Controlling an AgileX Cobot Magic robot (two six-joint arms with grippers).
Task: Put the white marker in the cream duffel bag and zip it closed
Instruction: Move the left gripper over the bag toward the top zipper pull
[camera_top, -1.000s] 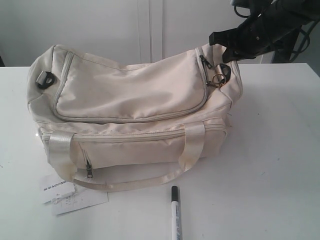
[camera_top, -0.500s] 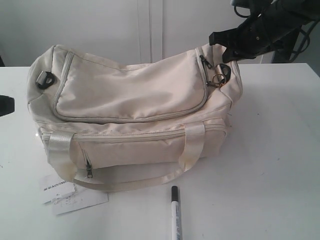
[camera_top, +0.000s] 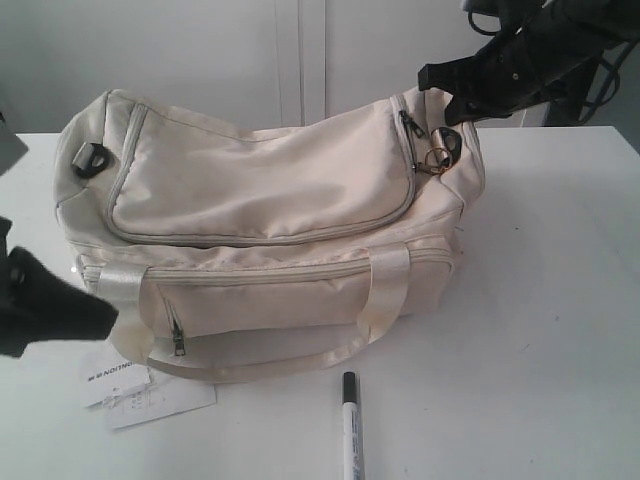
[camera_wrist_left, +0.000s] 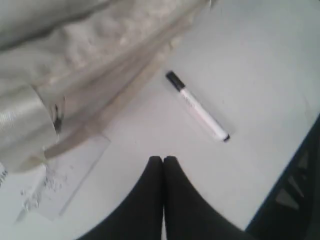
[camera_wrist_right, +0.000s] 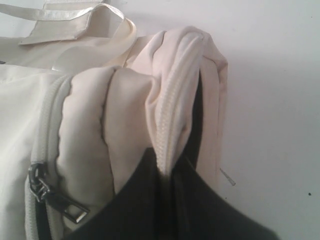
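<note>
Exterior view – one cream bag on the white surface, one marker lying just in front, apart. My right claw pinches the bag's end seam; my left claw is closed, empty – near two paper tags.

The marker lies on the table before the duffel bag, a tag left of it.

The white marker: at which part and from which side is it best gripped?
Grip the white marker mid-barrel, from straight above, jaws across its width. It lies flat on the table, clear of the cream duffel bag, with bare surface along both long sides. The left pincer is near but shut; it must open first.
</note>
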